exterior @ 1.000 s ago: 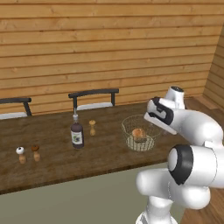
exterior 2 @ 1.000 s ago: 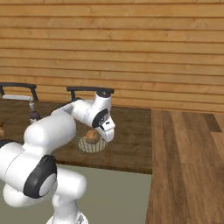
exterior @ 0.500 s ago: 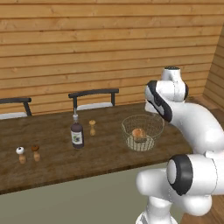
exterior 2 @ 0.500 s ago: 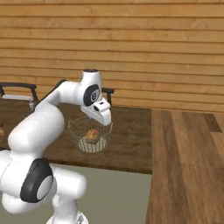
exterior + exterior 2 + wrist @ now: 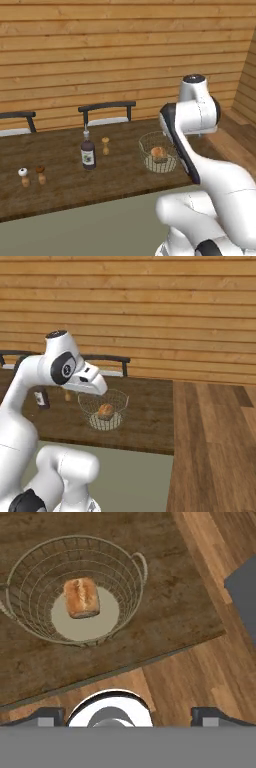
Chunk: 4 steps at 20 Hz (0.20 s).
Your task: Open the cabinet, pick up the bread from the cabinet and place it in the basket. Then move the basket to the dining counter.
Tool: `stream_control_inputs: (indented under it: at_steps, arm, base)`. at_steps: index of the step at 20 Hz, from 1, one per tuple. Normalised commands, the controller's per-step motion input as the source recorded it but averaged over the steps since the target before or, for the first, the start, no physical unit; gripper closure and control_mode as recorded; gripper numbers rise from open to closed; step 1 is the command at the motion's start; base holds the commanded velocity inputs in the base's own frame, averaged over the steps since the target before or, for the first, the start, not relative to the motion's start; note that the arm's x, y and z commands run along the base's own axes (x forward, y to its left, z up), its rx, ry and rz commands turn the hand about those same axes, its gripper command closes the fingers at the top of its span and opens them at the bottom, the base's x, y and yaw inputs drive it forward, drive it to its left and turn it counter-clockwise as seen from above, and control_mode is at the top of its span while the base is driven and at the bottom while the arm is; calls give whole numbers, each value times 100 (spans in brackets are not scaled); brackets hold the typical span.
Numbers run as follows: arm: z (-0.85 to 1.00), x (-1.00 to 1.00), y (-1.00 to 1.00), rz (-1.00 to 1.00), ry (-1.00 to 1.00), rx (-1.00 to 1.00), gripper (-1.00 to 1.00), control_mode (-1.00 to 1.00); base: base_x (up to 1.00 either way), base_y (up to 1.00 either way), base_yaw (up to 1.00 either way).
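Note:
The wire basket (image 5: 148,150) (image 5: 88,406) (image 5: 30,567) stands on the dark wood dining counter (image 5: 125,175) (image 5: 145,426) (image 5: 165,612), near its right end. The golden-brown bread (image 5: 159,152) (image 5: 105,410) (image 5: 81,597) lies on the basket's pale base. My gripper (image 5: 130,716) (image 5: 100,388) hangs well above the counter's near edge, on the near side of the basket and apart from it. It is open, with nothing between its fingertips (image 5: 47,714). The cabinet is out of view.
A dark bottle (image 5: 88,152) and a small wooden shaker (image 5: 105,145) stand left of the basket; two more shakers (image 5: 32,176) sit further left. Chairs (image 5: 107,107) line the counter's far side before a plank wall. Wood floor (image 5: 215,446) lies right of the counter.
My arm has lifted up and back from the basket, carrying the open gripper higher. The basket and the bread inside it have stayed in place.

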Motion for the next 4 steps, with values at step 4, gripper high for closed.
stream_control_inputs:
  at_steps: [4]
  arm:
    - [18, -63, 89, 31, -20, -15, -100, -100]
  base:
    - [0, 0, 0]
